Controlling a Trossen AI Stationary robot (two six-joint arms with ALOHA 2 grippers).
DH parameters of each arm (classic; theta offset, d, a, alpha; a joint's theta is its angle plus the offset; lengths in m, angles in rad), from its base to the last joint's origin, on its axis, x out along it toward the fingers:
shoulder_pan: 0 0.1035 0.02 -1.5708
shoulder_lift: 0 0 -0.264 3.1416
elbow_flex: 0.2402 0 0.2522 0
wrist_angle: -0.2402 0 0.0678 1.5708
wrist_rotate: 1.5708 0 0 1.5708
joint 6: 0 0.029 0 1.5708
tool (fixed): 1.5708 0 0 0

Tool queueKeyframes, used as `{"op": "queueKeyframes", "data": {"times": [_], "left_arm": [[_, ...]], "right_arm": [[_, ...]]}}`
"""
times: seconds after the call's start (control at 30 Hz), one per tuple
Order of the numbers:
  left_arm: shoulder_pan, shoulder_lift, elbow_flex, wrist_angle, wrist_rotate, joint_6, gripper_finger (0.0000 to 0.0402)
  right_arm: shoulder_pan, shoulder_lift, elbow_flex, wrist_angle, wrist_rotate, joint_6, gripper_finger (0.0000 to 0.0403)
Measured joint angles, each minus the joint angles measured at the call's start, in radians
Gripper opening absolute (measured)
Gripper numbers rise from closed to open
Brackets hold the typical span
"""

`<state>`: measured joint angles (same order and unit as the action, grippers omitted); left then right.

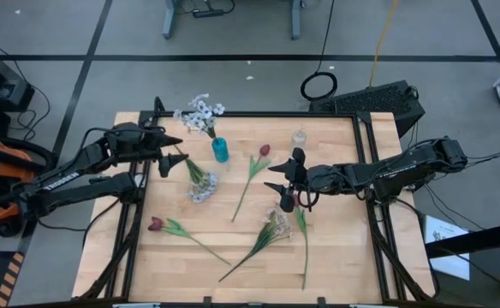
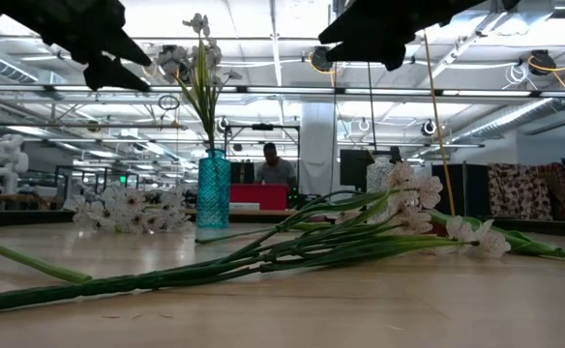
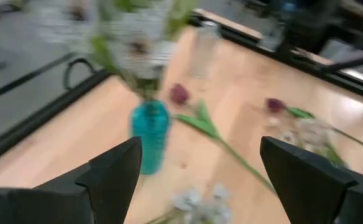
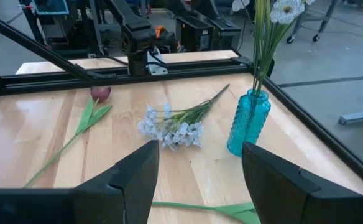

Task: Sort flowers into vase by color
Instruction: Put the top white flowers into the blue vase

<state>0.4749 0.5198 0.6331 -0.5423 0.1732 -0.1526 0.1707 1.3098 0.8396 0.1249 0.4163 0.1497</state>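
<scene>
A teal vase (image 1: 221, 151) stands far left of centre with one white spray (image 1: 200, 114) standing in it. A clear vase (image 1: 299, 137) stands near the far edge. Flat on the table lie a white spray (image 1: 200, 184), another white spray (image 1: 276, 227), and three dark red tulips (image 1: 264, 151) (image 1: 156, 224) (image 1: 299, 213). My left gripper (image 1: 183, 149) hovers open just left of the teal vase (image 3: 149, 137). My right gripper (image 1: 271, 177) hangs open above the table's middle, over the right tulip's head, pointing left. Neither holds anything.
A black frame rail (image 1: 233, 114) runs along the table's far edge, with more rails down both sides. Bare wood (image 1: 181, 274) lies at the near left. In the low view a person (image 2: 275, 166) sits in the room behind the table.
</scene>
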Motion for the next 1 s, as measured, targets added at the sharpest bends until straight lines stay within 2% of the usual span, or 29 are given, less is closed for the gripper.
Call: {"op": "queueKeyframes", "data": {"times": [0.33,0.53,0.63,0.73,0.83,1.0], "left_arm": [[-0.205,0.001,0.0,-0.029,0.007,0.02,0.0334],[-0.32,0.002,0.0,-0.025,0.004,0.028,0.0334],[-0.378,0.005,0.0,-0.029,-0.001,0.109,0.0333],[-0.443,0.019,0.0,-0.031,0.021,0.206,0.0325],[-0.521,0.052,0.0,-0.028,0.045,0.208,0.0312],[-0.637,0.146,0.0,0.036,0.021,0.184,0.0284]], "right_arm": [[0.016,0.0,0.0,-0.125,-0.004,0.161,0.0219],[0.038,0.0,0.0,-0.142,-0.004,0.206,0.0219],[0.05,0.0,0.0,-0.155,-0.004,0.219,0.0219],[0.063,0.0,0.0,-0.176,-0.004,0.232,0.0219],[0.078,0.0,0.0,-0.186,0.0,0.232,0.0219],[0.094,0.0,0.0,-0.188,0.002,0.232,0.0219]]}}
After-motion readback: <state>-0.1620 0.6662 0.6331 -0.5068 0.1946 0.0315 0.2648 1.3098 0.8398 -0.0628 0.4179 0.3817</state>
